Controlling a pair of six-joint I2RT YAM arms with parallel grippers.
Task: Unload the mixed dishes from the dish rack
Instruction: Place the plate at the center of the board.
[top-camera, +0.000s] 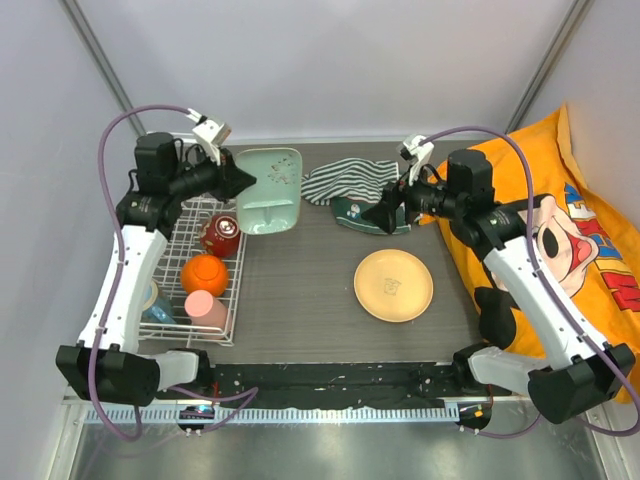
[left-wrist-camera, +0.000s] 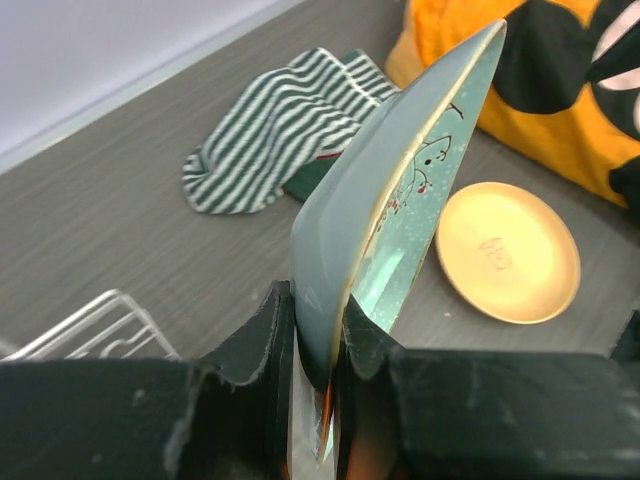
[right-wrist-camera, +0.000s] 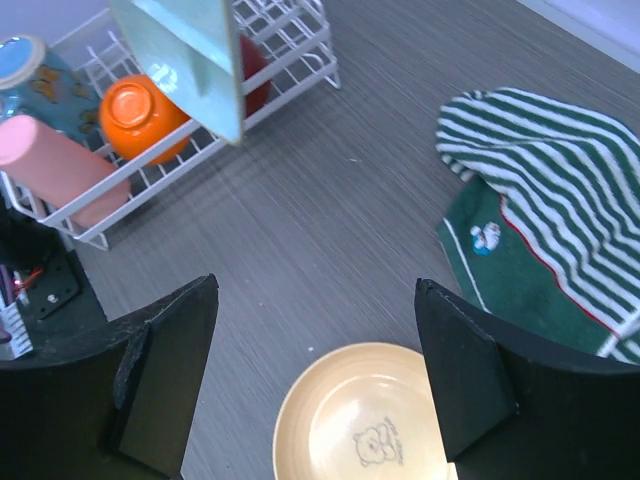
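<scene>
My left gripper (top-camera: 243, 181) is shut on the edge of the pale green divided tray (top-camera: 270, 190) and holds it tilted in the air past the far right corner of the white wire dish rack (top-camera: 238, 290). The left wrist view shows the tray (left-wrist-camera: 400, 200) edge-on between my fingers (left-wrist-camera: 265, 330). In the rack lie a dark red bowl (top-camera: 220, 237), an orange bowl (top-camera: 204, 275) and a pink cup (top-camera: 207, 310). The tan round plate (top-camera: 393, 285) lies flat on the table. My right gripper (top-camera: 381, 216) is open and empty, above the table beyond the plate (right-wrist-camera: 365, 420).
A striped green-white cloth (top-camera: 345, 182) lies at the back of the table, just under my right gripper. A large orange cushion (top-camera: 560, 200) fills the right side. A blue patterned cup lies in the rack's left part.
</scene>
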